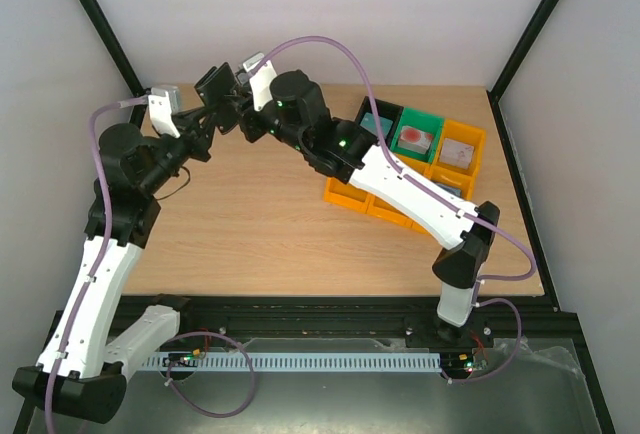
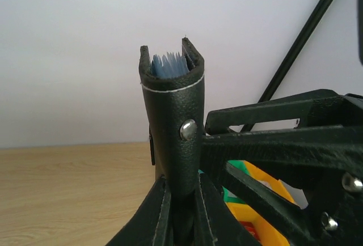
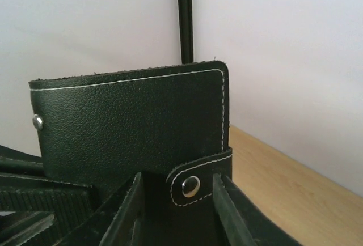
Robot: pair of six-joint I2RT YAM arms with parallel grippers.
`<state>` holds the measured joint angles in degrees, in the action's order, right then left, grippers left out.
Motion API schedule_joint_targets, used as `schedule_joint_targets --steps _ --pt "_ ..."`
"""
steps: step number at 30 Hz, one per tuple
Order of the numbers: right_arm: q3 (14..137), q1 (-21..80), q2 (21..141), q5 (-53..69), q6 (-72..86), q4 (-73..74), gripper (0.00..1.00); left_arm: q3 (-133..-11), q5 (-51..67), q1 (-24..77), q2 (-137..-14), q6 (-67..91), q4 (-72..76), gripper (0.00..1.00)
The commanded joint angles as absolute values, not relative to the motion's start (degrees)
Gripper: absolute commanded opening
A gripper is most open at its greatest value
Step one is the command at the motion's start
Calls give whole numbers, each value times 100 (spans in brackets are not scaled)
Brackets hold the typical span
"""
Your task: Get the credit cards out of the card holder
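Observation:
The black card holder (image 1: 214, 85) is held upright in the air above the table's back left. My left gripper (image 1: 207, 114) is shut on its left edge. In the left wrist view the holder (image 2: 173, 104) stands edge-on between my fingers (image 2: 161, 212), with blue-grey inner faces showing at its top. My right gripper (image 1: 243, 109) meets it from the right. In the right wrist view the holder (image 3: 130, 121) is face-on, and its snap tab (image 3: 195, 182) sits between my spread right fingers (image 3: 131, 206). The credit cards are hidden.
Black (image 1: 378, 122), green (image 1: 415, 137) and yellow (image 1: 462, 149) bins holding small blocks stand at the back right, with more yellow bins (image 1: 345, 192) in front of them under my right arm. The cage posts and white walls are close behind the holder.

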<state>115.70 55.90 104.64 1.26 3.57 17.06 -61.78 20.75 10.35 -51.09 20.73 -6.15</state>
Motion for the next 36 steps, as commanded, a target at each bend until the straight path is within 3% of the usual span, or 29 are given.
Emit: schedule_joint_targets --steps 1,7,15,21,28,29,32,36 --pt "11751 5624 10521 -377 282 1942 27 -6145 2418 1133 -4995 1937 -179 2" --pt "11751 5617 10581 -935 264 2118 3 -6109 2415 1150 -4933 1834 -25 2" --pt "11730 5364 10525 -1717 146 2509 2 -5936 2664 1149 -4776 1717 -44 2" --pt "11554 4704 10130 -1201 420 2767 2 -5855 2735 1142 -4748 1755 53 2" --pt "10671 4253 9294 618 332 2633 2 -5730 2778 1089 -4677 1622 -6 2" --pt "10618 4197 9208 1111 227 2659 5 -5690 2952 1090 -4669 1527 105 2" --pt "10564 4150 8918 2895 -65 2683 27 -5682 3428 1090 -4661 1112 202 2" --pt "10355 4122 8521 4052 -73 2437 36 -5775 4527 1087 -4548 683 100 2"
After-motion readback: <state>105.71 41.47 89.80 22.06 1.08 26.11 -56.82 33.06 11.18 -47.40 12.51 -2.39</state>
